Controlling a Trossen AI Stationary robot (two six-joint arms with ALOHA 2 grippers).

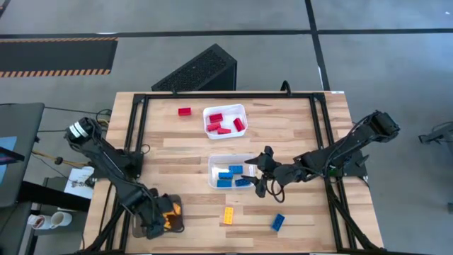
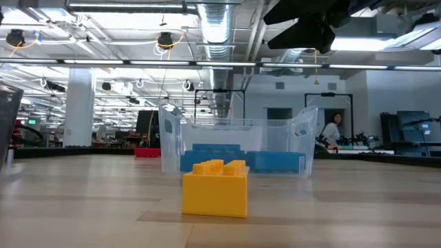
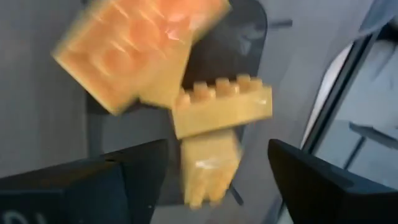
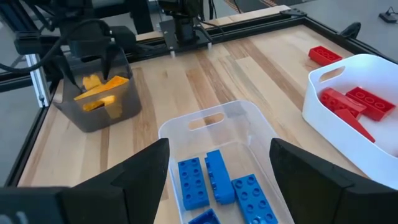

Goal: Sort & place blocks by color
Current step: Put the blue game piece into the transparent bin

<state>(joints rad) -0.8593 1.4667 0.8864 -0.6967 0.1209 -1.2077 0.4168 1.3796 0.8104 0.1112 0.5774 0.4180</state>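
Spanning a wooden table (image 1: pixel 297 127) — both tools agape, left tool (image 1: pixel 159 223), right tool (image 1: pixel 260 173) — open-ceilinged hall behind.

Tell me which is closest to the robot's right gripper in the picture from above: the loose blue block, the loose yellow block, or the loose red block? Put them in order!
Measured from the right gripper in the high view:
1. The loose yellow block, toward the left arm's side.
2. The loose blue block, a little farther, on the near edge of the table, below the gripper.
3. The loose red block, far off, beside the white tray.
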